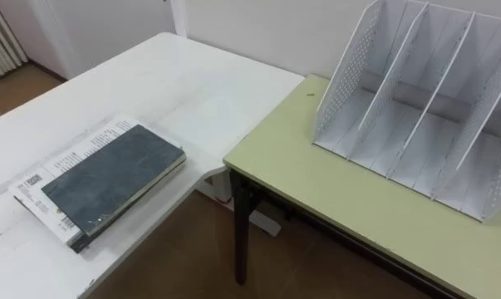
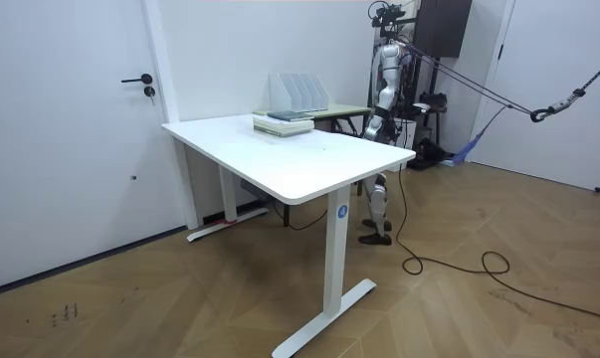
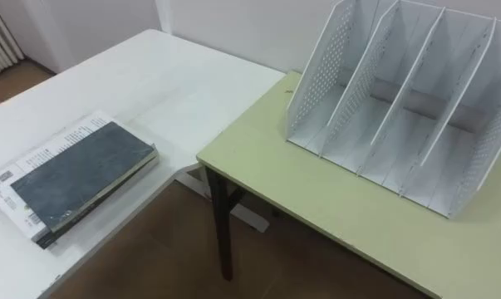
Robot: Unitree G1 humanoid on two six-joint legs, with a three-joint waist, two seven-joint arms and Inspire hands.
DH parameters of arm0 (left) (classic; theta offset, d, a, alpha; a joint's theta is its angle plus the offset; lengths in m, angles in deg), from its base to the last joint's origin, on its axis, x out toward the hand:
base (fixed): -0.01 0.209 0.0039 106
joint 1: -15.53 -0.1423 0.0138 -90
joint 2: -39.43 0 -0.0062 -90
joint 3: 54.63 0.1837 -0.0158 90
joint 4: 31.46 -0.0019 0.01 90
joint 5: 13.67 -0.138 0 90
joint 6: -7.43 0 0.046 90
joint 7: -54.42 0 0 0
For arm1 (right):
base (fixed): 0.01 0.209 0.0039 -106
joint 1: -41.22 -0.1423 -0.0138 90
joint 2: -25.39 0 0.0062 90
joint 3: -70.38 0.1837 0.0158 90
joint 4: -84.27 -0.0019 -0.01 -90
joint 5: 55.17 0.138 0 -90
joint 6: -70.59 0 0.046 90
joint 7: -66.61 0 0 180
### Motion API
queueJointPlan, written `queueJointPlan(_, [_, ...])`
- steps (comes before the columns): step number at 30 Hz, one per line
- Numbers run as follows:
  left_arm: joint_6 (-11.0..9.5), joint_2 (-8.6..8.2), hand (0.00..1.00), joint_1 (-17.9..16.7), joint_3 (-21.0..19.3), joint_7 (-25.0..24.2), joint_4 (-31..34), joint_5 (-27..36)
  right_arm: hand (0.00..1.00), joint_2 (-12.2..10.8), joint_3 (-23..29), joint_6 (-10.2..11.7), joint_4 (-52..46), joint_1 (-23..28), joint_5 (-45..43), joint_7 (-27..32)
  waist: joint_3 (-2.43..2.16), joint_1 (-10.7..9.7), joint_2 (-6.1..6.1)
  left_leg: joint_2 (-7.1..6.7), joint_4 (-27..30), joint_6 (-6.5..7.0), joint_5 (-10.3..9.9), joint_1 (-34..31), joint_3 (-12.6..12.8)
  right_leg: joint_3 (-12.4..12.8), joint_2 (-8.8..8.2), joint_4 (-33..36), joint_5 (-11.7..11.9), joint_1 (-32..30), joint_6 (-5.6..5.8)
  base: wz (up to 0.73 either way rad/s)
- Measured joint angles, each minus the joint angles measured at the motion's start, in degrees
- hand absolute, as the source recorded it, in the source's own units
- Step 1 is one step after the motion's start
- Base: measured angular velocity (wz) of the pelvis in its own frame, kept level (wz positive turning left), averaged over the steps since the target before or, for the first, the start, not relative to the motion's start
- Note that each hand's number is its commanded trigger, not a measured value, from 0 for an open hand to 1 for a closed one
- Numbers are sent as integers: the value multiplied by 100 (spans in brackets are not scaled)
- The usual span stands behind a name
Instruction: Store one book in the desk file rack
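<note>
A dark slate-covered book (image 1: 109,178) lies flat on a white printed book (image 1: 63,158), near the edge of the white table (image 1: 192,83) at the left. A white perforated file rack (image 1: 424,108) with several empty slots stands on the pale green desk (image 1: 333,199) at the right, open side toward me. In the room view I stand upright at the corner where the two tables meet, the book stack (image 2: 283,122) and rack (image 2: 300,91) in front of me. My left hand (image 2: 372,126) hangs low beside the table edge.
A gap of bare wooden floor (image 1: 175,257) lies between the white table and the green desk, whose dark leg (image 1: 242,232) stands at its near corner. A white wall runs behind the rack. In the room view a door (image 2: 71,129) stands beside the white table.
</note>
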Motion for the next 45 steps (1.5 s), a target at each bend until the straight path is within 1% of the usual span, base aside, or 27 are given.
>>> queueJointPlan(5, [-24,5,0,-2,-45,-69,0,0,0,-2,-5,5,-9,-18,-155,-46,3,15,-35,-28,-3,1,0,-1,-25,-63,-27,-2,-24,21,21,6])
queueJointPlan(13, [-41,3,0,-2,-45,-10,1,-13,0,-4,-5,11,-2,-14,-270,28,7,24,-29,-40,34,3,-1,0,-52,-70,-36,8,-29,49,31,0])
queueJointPlan(17, [-43,-4,0,19,-61,74,9,-255,0,-5,70,2,-9,-4,-272,21,14,12,-22,-44,36,19,-13,35,-55,-152,-46,2,-36,121,40,10])
queueJointPlan(22, [-53,-2,0,64,-43,99,16,-356,0,-7,84,25,-18,15,-255,27,14,17,-18,-58,30,27,-16,71,-86,-131,-52,7,-42,147,49,1])
queueJointPlan(27, [-160,-11,0,74,-18,216,21,-621,0,-19,82,130,12,17,-259,61,14,4,-36,-62,-15,33,-11,103,-64,-98,-52,2,-45,144,54,-3])
queueJointPlan(30, [-160,-12,0,67,113,224,164,-689,0,-31,75,149,18,14,-252,92,20,-11,-47,-65,-15,33,-11,93,-41,-98,-59,1,-48,137,59,0])
queueJointPlan(31, [-161,-10,0,72,209,220,242,-750,0,-42,74,188,37,4,-260,96,24,-11,-50,-66,-14,33,-11,89,-40,-98,-59,-1,-48,133,60,0])
queueJointPlan(32, [-163,-22,0,81,259,208,297,-848,0,-49,73,196,36,0,-267,102,14,-12,-35,-66,-14,33,-11,90,-40,-90,-59,-1,-48,132,60,0])
queueJointPlan(33, [-161,-27,0,74,290,205,351,-941,0,-50,68,201,35,4,-266,104,15,-13,-38,-66,-14,33,-11,92,-39,-85,-59,-1,-48,132,60,0])
queueJointPlan(36, [-156,-24,0,69,532,196,626,-1325,0,-52,50,237,22,12,-271,109,12,-34,-33,-64,-9,33,-10,98,-31,-76,-58,8,-48,135,60,0])
queueJointPlan(38, [-155,-22,0,75,840,173,910,-1854,0,-54,-21,240,30,-32,-275,126,11,-69,-33,-62,-9,36,-9,101,-16,-55,-58,19,-47,129,60,0])
queueJointPlan(39, [-155,-21,0,80,917,157,979,-1976,0,-54,-27,239,36,-43,-285,125,11,-78,-33,-62,-9,36,-9,108,-23,-50,-58,21,-47,131,60,0])
queueJointPlan(41, [-156,-20,0,79,1185,78,1239,-2327,0,-56,-58,245,27,-69,-313,133,21,-181,-48,-63,-7,36,-9,129,-33,-46,-59,23,-46,151,61,0])
queueJointPlan(44, [-155,-13,0,107,1457,75,1491,-2565,0,-68,-145,264,22,-94,-308,152,23,-286,-44,-61,16,36,-9,113,-11,-54,-60,28,-46,150,61,0])
queueJointPlan(45, [-154,0,0,127,1609,70,1653,-2706,0,-70,-197,265,23,-147,-312,149,25,-341,-41,-58,29,36,-9,100,-10,-52,-59,33,-45,139,60,0])
